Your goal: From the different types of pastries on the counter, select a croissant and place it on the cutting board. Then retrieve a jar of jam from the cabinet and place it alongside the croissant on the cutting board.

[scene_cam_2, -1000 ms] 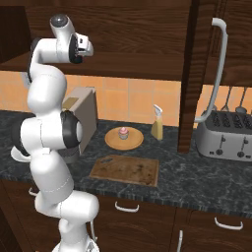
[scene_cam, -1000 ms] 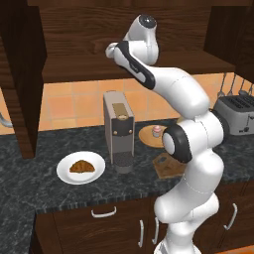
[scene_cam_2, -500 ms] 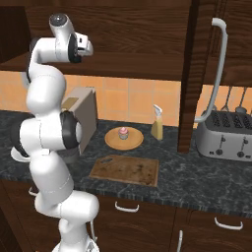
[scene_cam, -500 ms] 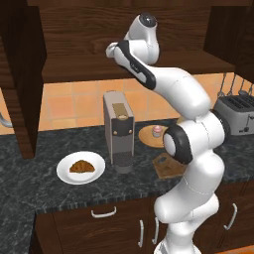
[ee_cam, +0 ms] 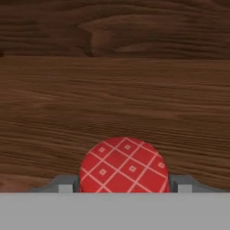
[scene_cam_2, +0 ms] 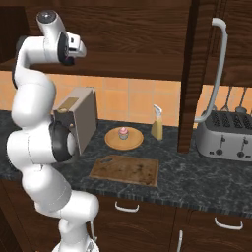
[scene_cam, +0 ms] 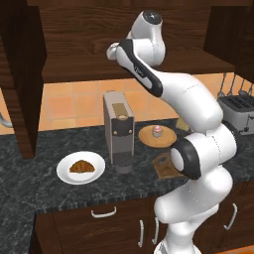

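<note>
While the croissant (scene_cam: pixel 82 166) lies on its white plate (scene_cam: pixel 64 173), the tool (ee_cam: pixel 123 182), inside the cabinet (ee_cam: pixel 112 94), has a finger on each side of the jar of jam (ee_cam: pixel 123 167); firm grip unclear.

Coffee machine (scene_cam: pixel 118 126) beside white plate (scene_cam: pixel 64 173); spray bottle (scene_cam_2: pixel 157 123) near toaster (scene_cam_2: pixel 228 135).

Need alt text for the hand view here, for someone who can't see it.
A red checked jar lid sits low in the frame between the gripper fingers, one on each side. Behind it stretch the cabinet's plank shelf and wood-grain back.
</note>
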Available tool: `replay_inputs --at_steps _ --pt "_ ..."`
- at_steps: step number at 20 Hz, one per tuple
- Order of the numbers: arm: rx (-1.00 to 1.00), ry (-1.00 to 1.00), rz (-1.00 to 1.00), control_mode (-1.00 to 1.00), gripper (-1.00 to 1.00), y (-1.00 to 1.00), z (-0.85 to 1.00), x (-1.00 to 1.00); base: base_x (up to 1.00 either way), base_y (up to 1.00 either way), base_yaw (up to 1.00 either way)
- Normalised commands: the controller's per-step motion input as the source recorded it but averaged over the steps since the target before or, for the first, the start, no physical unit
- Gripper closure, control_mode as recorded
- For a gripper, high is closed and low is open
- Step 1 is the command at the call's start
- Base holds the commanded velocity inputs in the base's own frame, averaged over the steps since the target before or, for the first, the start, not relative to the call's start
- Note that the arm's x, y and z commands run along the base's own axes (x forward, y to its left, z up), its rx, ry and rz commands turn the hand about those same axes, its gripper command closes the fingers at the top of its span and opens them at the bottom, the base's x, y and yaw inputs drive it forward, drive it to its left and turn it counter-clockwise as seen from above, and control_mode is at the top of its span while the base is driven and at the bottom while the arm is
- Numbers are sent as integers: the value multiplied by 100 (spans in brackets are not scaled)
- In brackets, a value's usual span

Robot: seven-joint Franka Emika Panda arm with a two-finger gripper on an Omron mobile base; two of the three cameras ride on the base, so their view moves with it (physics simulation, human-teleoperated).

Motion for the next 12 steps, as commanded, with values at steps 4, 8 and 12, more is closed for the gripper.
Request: replay_inputs --at_steps 4,8,12 --pt "0 0 0 -100 100 2 0 -88 0 0 0" --pt "0 0 0 -100 100 0 0 -98 0 0 0" --pt "0 0 0 -100 100 0 3 -100 0 0 0"
